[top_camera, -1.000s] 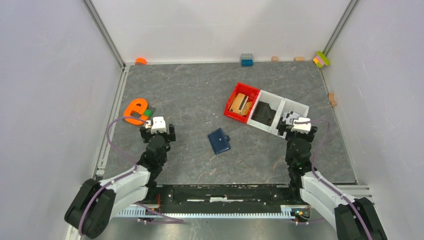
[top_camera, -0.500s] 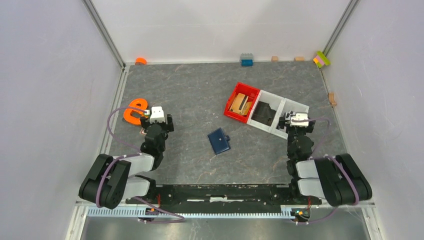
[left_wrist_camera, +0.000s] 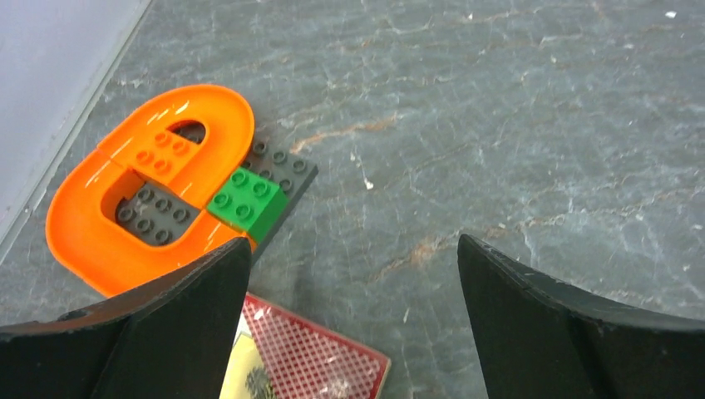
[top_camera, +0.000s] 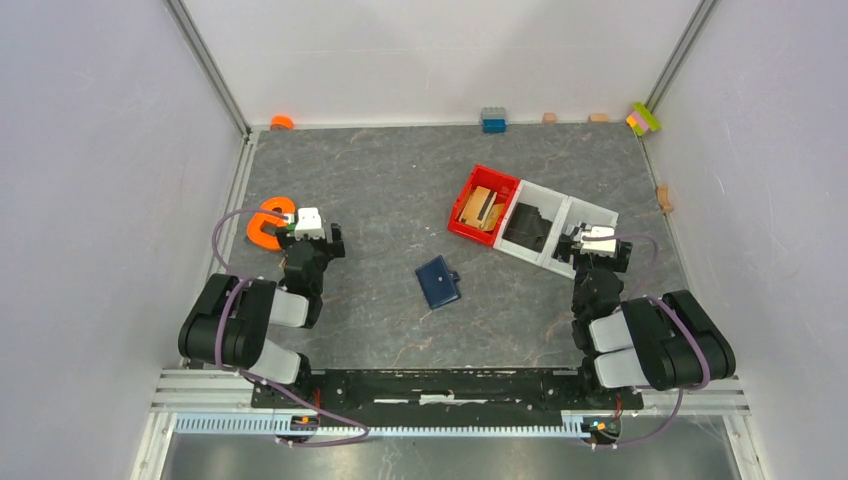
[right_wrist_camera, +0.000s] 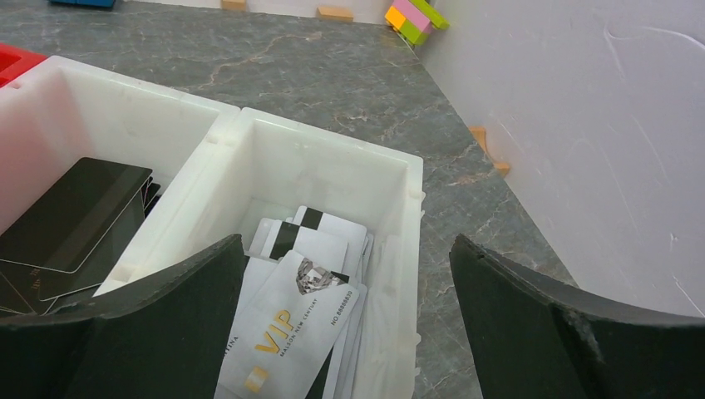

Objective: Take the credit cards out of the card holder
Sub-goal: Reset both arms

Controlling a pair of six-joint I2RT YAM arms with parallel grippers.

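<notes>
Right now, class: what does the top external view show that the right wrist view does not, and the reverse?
Only the top external view: the dark navy folding card holder and an orange plastic ring toy. Only the right wrist view: gold VIP lettering on a white plastic card. Both: the white plastic two-compartment tray, black cards in one compartment, and the stacked coloured bricks in the far corner.

Glossy white plastic tray (right_wrist_camera: 324,145) on matt, stone-look table (right_wrist_camera: 349,83).
</notes>
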